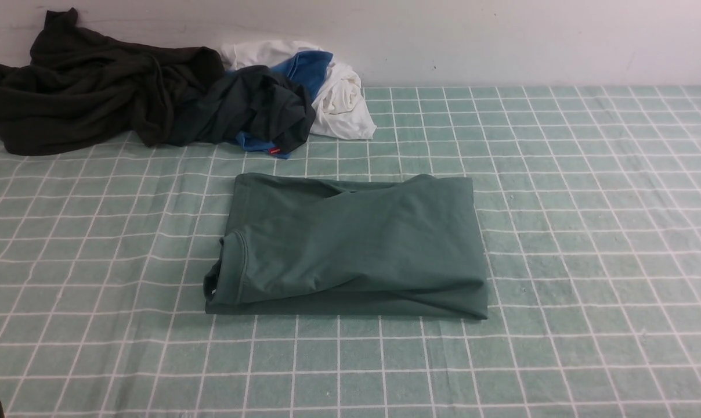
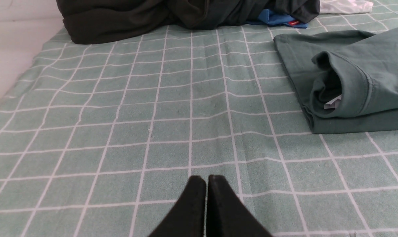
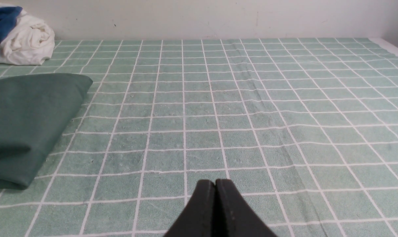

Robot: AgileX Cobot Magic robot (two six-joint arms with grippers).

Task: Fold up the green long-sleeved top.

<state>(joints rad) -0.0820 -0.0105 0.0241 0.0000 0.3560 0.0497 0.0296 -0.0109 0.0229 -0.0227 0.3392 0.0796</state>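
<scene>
1 green long-sleeved top (image 1: 350, 244), centre of the frame on the checked counter (image 1: 588, 232): folded into a compact rectangle of soft matte knit, ribbed collar at its left edge. You may judge folding essentially complete. Left claw (image 2: 206, 179) and right claw (image 3: 215, 182) pressed together, empty, apart from it.

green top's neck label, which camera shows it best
The left wrist view: the white neck label sits plainly inside the open collar of the green top. The front view gives only a tiny white fleck at the collar's edge. The right wrist view sees just the top's plain folded end, with no label.
</scene>
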